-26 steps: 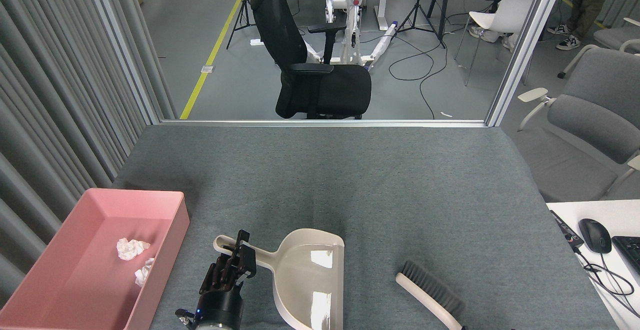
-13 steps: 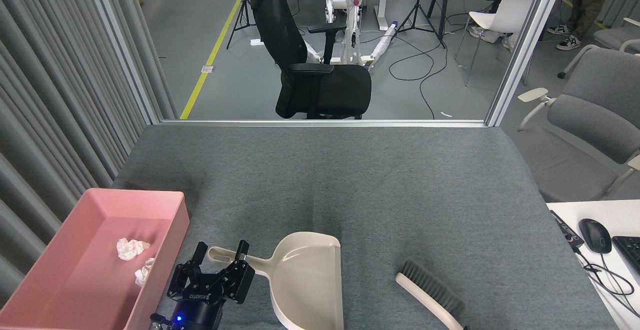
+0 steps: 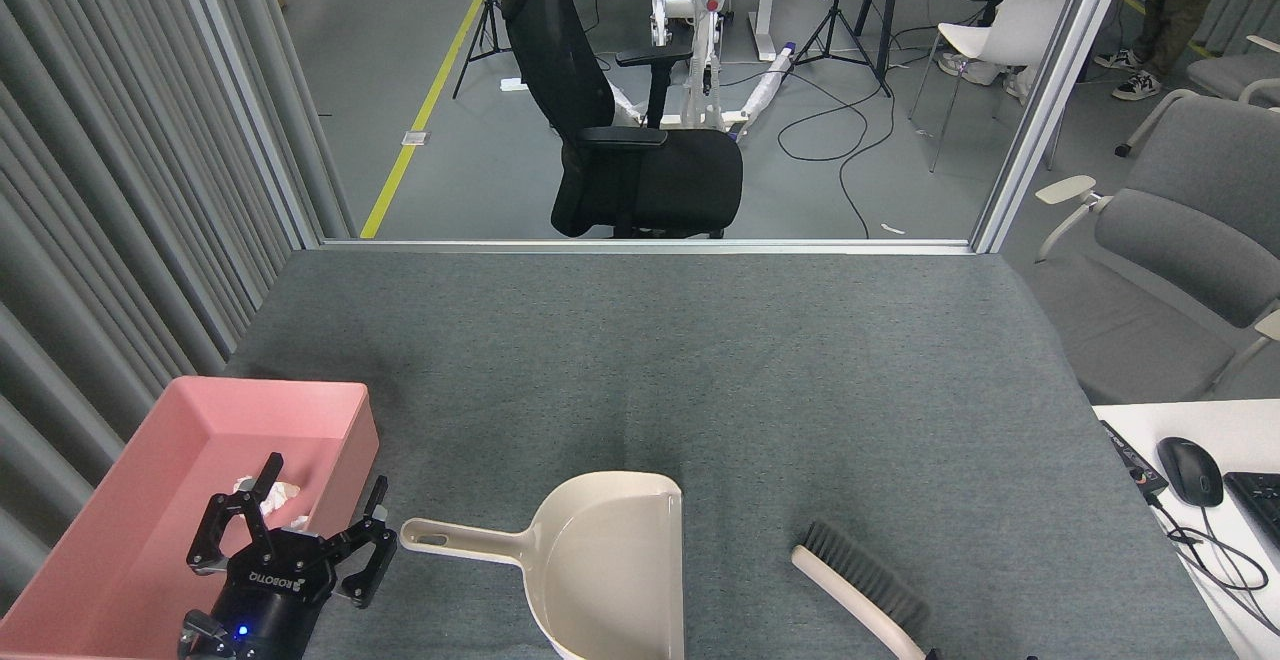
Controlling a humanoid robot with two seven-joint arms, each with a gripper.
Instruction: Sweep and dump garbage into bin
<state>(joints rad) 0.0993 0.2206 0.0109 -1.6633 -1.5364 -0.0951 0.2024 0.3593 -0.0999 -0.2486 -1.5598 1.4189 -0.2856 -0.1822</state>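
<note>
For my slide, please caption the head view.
Open left gripper beside pink bin holding tissue wads; dustpan and brush lie released.

1 view | head-mounted | faces forward-down | table (image 3: 760, 360) near, probably

The grey bench (image 3: 760, 370) is showing a matt, felt-like cloth cover, finely rough. The shallow pink plastic tub (image 3: 340, 420) is looking smooth with a soft sheen. The beige plastic dustpan (image 3: 610, 560) is reading smooth and faintly glossy. The crumpled white tissue-paper wad (image 3: 285, 492) is looking soft and creased. The brush (image 3: 860, 585) is showing dark, coarse bristles on a smooth cream plastic handle. The black left hand (image 3: 305, 530) is looking like matt hard plastic or metal.
</note>
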